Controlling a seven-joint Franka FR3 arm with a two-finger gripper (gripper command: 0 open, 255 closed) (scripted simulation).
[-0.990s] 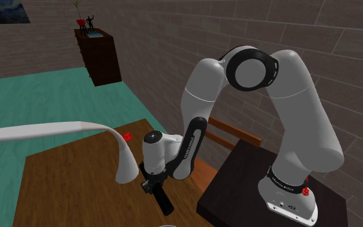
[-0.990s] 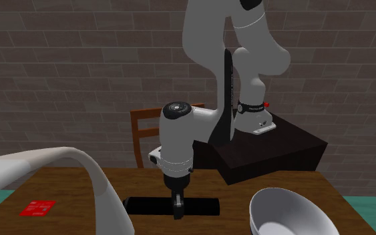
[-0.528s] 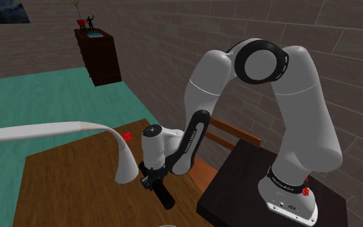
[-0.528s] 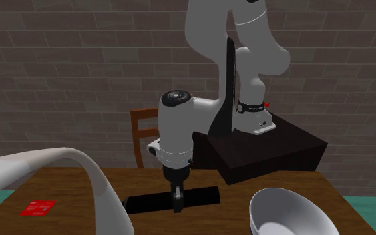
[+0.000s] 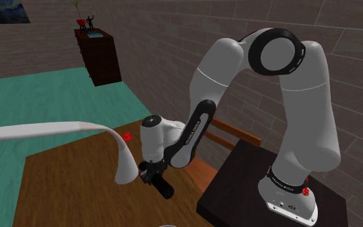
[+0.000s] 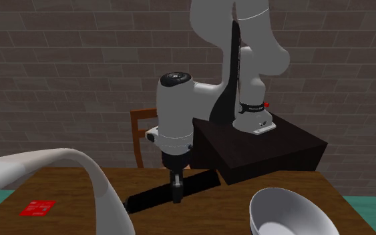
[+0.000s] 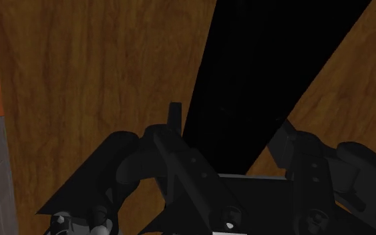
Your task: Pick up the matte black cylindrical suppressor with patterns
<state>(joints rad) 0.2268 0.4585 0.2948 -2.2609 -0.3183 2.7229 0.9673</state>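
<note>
suppressor [image 6: 149,194] black, tilted, clamped mid-length between jaws gripping it, over wooden table [image 6: 233,197].

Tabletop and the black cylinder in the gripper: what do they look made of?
Table: wood, brown with visible grain. Suppressor: uniformly matte black, no highlights or pattern showing; material left open, possibly metal or plastic.
</note>
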